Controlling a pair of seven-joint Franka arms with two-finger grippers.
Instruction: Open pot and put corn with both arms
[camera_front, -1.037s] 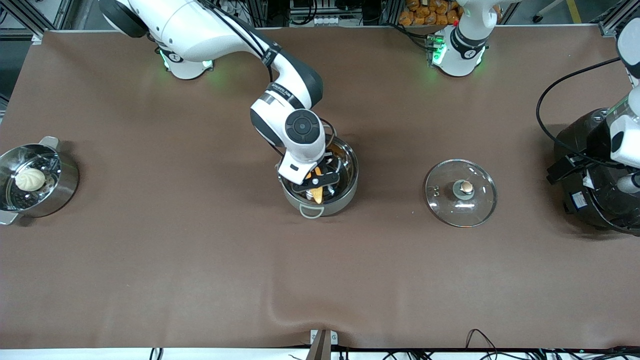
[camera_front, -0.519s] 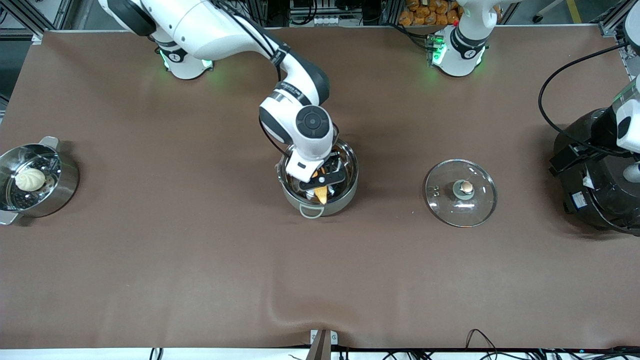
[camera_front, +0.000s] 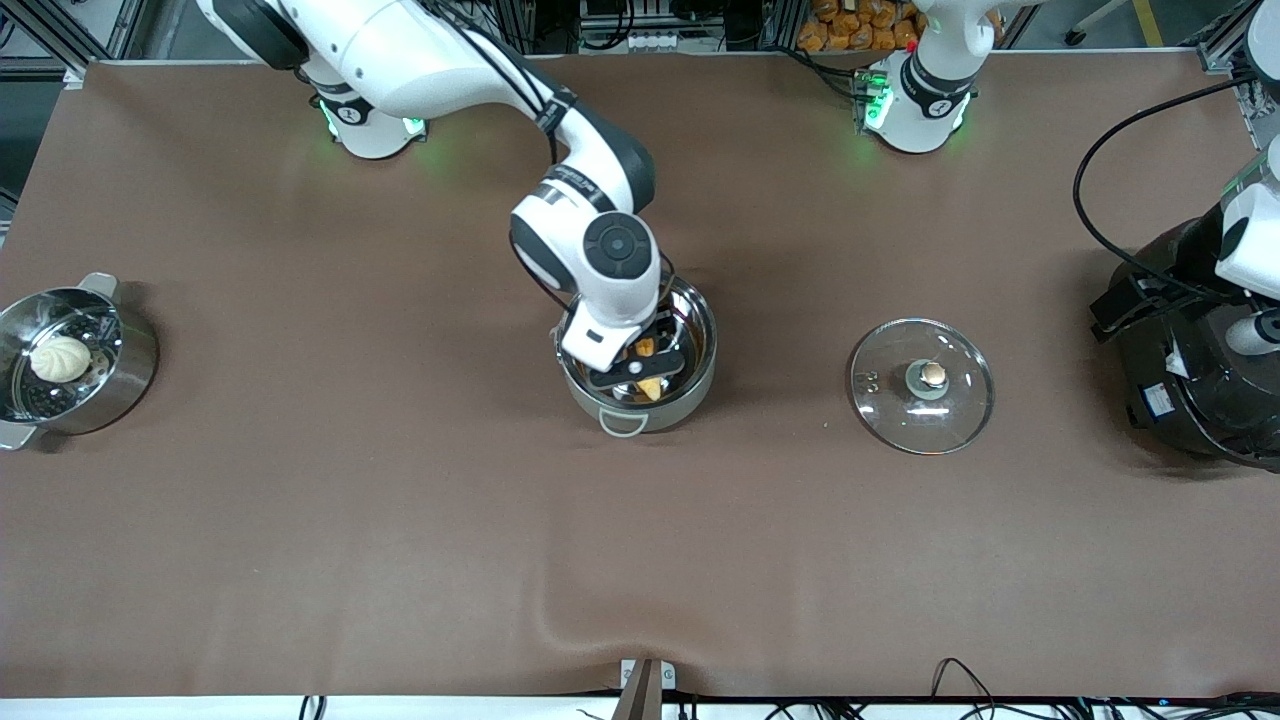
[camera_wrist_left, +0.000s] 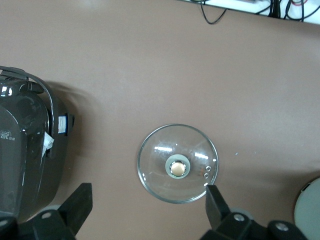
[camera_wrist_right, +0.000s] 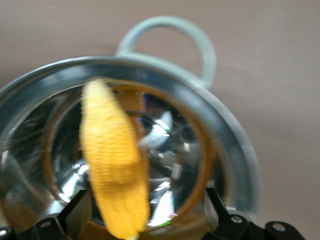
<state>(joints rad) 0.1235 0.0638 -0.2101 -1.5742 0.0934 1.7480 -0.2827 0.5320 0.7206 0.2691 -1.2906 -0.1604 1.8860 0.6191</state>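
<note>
At frame centre, the right gripper (camera_front: 640, 372) hangs with fingers spread over the uncovered round shiny steel pot (camera_front: 690, 385), letting the yellow tapered corn cob (camera_wrist_right: 114, 161) drop inside, the clear glass lid (camera_front: 921, 385) lies mid-right to keep the mouth clear, and the left gripper (camera_wrist_left: 145, 210), wide and empty, waits over it.

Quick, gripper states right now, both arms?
Left gripper: open, empty, up above the glass lid.
Right gripper: open over the pot, corn between its fingers, ungripped.

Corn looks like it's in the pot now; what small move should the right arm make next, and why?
Probably lift the right gripper straight up out of the pot. Its fingers stand open on either side of the corn, which lies inside the pot, no longer gripped. The lid sits on the table beside the pot.
</note>
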